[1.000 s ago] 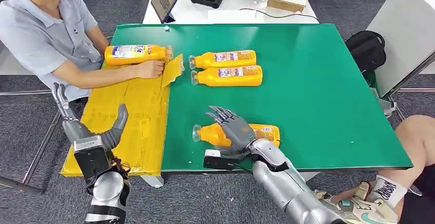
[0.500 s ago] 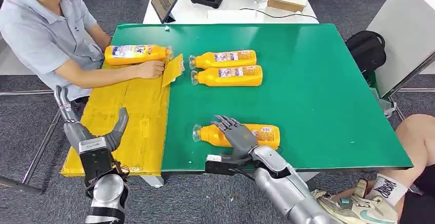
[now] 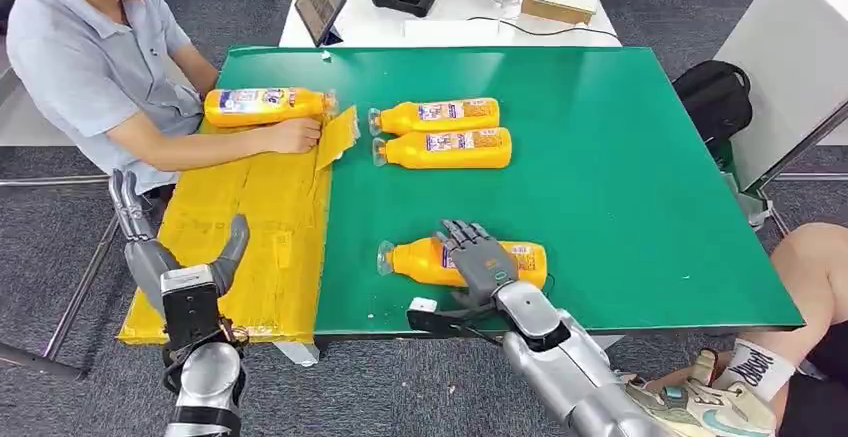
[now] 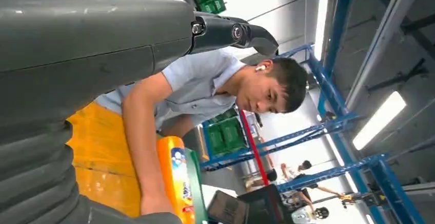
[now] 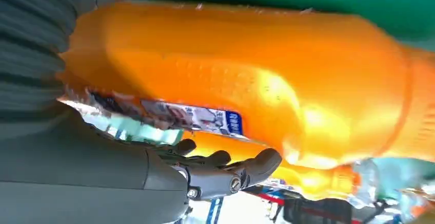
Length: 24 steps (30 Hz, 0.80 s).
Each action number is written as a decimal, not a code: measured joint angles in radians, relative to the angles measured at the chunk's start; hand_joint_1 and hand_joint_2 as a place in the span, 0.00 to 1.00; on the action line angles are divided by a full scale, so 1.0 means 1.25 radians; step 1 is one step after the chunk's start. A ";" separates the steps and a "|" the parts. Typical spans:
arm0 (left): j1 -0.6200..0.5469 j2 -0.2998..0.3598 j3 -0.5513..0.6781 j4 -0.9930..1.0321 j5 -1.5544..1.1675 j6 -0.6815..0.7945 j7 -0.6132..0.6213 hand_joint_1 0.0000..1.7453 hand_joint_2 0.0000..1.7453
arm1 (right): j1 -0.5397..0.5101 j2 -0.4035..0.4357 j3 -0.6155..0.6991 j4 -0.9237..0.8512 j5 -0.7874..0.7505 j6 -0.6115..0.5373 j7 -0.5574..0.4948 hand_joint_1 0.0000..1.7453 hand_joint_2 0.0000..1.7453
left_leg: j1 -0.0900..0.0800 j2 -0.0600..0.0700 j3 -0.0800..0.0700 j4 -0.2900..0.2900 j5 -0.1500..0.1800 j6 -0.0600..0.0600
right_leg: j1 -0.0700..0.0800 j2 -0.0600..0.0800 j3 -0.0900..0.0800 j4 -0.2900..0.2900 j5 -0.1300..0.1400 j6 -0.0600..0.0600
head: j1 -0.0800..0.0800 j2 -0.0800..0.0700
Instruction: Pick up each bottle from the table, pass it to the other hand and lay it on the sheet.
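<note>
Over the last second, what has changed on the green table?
The right hand came down onto the near orange plastic bottle, fingers draped over it; a grip isn't certain. The left hand shifted slightly. The other bottles, yellow sheet and person's hand stayed put.

Open green table [image 3: 620,177] right of the paired bottles [image 3: 440,133]; person's forearm [image 3: 210,147] (resting) across the sheet [image 3: 250,227].

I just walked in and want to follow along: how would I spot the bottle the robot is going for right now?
Look at the green table and find its near edge, the side closest to the robot. One orange bottle lies there on its side, cap pointing towards the yellow sheet. Unlike the pair farther back, it lies alone, with the robot's right hand over it.
</note>
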 measured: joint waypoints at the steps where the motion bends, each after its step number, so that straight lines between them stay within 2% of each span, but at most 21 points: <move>1: 0.002 0.000 0.002 -0.001 -0.001 0.000 0.004 0.00 1.00 | 0.002 -0.005 0.000 -0.009 0.034 -0.002 0.019 0.00 1.00 | 0.000 0.000 0.000 0.000 0.000 0.000 | 0.000 0.000 0.000 0.000 0.000 0.000 | 0.000 0.000; 5: 0.013 0.001 0.006 -0.013 -0.004 0.000 0.012 0.00 1.00 | 0.019 -0.029 -0.009 -0.058 0.129 -0.002 0.063 0.00 1.00 | 0.000 0.000 0.000 0.000 0.000 0.000 | 0.000 0.000 0.000 0.000 0.000 0.000 | 0.000 0.000; 16: 0.016 0.004 0.016 -0.024 -0.005 0.000 0.013 0.00 1.00 | 0.041 -0.054 -0.025 -0.110 0.137 0.003 0.068 0.00 1.00 | 0.000 0.000 0.000 0.000 0.000 0.000 | 0.000 0.000 -0.001 0.000 0.000 0.000 | 0.001 0.000; 24: 0.017 0.008 0.017 -0.026 -0.009 0.000 0.035 0.00 1.00 | 0.068 -0.078 -0.054 -0.134 0.105 0.104 0.071 0.00 1.00 | 0.000 0.000 0.000 0.000 0.000 0.000 | 0.000 0.000 0.000 0.000 0.000 0.000 | 0.000 0.000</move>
